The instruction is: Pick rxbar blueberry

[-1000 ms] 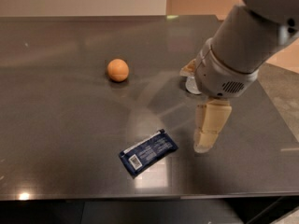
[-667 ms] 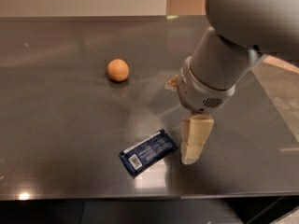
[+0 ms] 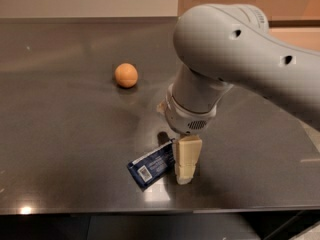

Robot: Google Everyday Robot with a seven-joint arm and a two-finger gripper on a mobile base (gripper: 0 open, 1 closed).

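1. The gripper (image 3: 184,173) points straight down with its tip at the table (image 3: 65,134), right by the right end of the bar (image 3: 152,165). That is where a top-down grab of a flat wrapper has to begin, I judge. It is open, not clenched on the bar, though the cream-coloured end shows as a single block from this side.

2. The bar lies near the front edge of the table, set on a slant, with its barcode end toward the front left and its other end hidden behind the gripper. I cannot tell whether that far end is lifted or lies flat.

3. The thin wrapper gives little to hold from above. Taking it at one short end, as the gripper stands now, seems the likeliest way to get purchase on it.

4. The arm (image 3: 235,44) reaches in from the right and bends down steeply, so the wrist sits directly over the bar's end. This keeps the approach vertical.

5. The orange (image 3: 126,75) sits well apart, further back and to the left, out of the arm's way.

6. My judgement is that the pick is at the point of grasping, and the lift is not yet done.
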